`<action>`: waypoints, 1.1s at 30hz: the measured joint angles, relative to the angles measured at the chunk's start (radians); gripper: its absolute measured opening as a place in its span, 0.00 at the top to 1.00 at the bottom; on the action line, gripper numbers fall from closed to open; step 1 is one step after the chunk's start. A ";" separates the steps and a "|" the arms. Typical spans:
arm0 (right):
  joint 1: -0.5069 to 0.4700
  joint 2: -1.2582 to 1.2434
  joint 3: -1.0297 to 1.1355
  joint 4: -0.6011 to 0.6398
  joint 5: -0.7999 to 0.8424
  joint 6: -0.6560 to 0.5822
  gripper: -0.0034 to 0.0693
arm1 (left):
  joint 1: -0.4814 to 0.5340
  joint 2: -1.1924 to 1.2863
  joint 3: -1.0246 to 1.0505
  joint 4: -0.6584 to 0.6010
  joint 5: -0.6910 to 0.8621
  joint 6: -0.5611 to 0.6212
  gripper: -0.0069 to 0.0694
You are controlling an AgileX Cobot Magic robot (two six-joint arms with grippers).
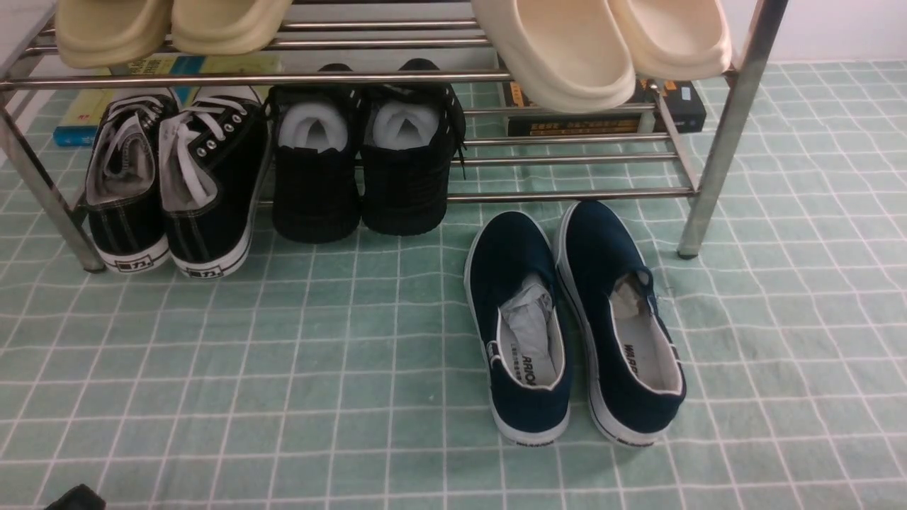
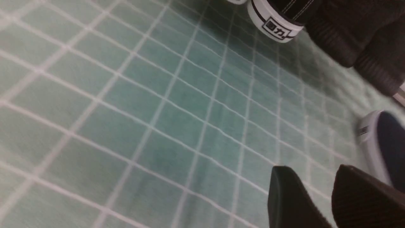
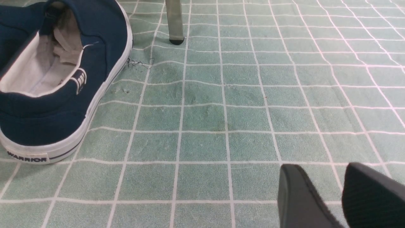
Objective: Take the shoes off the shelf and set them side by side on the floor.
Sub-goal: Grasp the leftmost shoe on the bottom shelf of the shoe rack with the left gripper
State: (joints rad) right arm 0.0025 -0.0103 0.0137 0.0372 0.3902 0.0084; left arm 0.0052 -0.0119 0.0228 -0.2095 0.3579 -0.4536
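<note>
Covering the ground: a pale green cloth floor (image 1: 340,397) with a grid of thin white lines, slightly rippled in places.
Wall: a plain white wall (image 1: 843,28) behind the far edge of the cloth.
Rack: a low shelf of shiny silver metal tubes (image 1: 567,195), two tiers of parallel bars on slanted legs.
Upper tier: two pairs of smooth cream clogs, one pair at the left (image 1: 234,21) and one at the right (image 1: 581,64), partly cut off by the front view.
Lower tier, left: the black canvas lace-up sneakers with white laces and white soles (image 1: 205,237), side by side on the shelf, heels jutting past the front bar; pale lining shows in their openings.
Lower tier, beside them: all-black shoes (image 1: 404,191), each with white stuffing (image 1: 312,127) in its opening.
Behind the lower tier: a yellow and blue book (image 1: 74,134) at the left, black book-like items with orange lettering (image 1: 581,126) at the right.
On the cloth: navy slip-ons with white soles (image 1: 510,248), in front of the rack, crumpled pale paper (image 1: 528,312) inside them.
Left tool (image 2: 313,171): tips apart, gap unfilled, above the cloth.
Right tool (image 3: 322,167): tips apart, holding nothing, away from the nearest navy shoe.
</note>
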 joint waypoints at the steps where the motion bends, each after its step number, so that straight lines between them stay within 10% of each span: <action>1: 0.000 0.000 0.000 0.000 0.000 0.000 0.62 | 0.000 0.000 0.000 -0.068 0.003 -0.079 0.59; 17: 0.000 0.000 0.000 0.000 0.000 0.000 0.62 | 0.000 0.000 0.005 -0.144 -0.069 -0.286 0.61; 26: 0.000 0.000 0.000 0.000 0.000 0.000 0.62 | 0.000 0.028 -0.224 -0.186 -0.159 -0.138 0.90; 33: 0.000 0.000 0.000 0.000 0.000 0.000 0.62 | 0.000 0.413 -0.507 -0.109 0.225 -0.028 0.91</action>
State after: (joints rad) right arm 0.0025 -0.0103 0.0137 0.0372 0.3902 0.0084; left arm 0.0052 0.4013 -0.4838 -0.3187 0.5826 -0.4820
